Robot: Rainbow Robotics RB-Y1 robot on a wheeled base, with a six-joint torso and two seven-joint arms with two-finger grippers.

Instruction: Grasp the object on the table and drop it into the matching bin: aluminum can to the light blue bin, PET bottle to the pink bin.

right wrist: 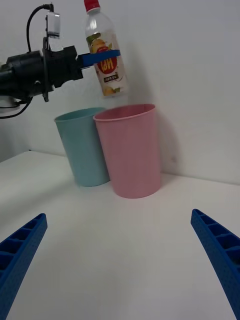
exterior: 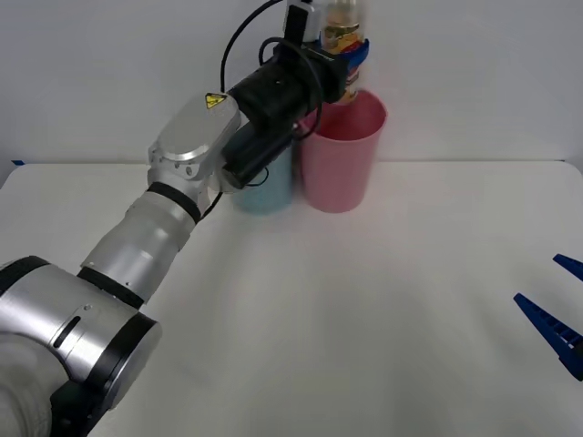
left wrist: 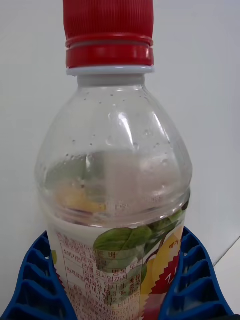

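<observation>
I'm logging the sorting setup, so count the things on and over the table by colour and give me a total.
Pink: 1, the pink bin.
Light blue: 1, the light blue bin.
Clear with red cap: 1, the PET bottle, held upright above the pink bin by the left gripper.
Total: 3 things. The right gripper waits open, well above the table.

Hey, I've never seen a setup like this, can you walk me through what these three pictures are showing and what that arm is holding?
It is a two-armed robot at a white table. One picture looks down from above the arms; the other two come from cameras on each wrist. The left gripper is shut on a small clear PET bottle with a red cap, held upright above the pink bin. A light blue bin stands beside the pink one. The right gripper waits open, well above the table.
</observation>
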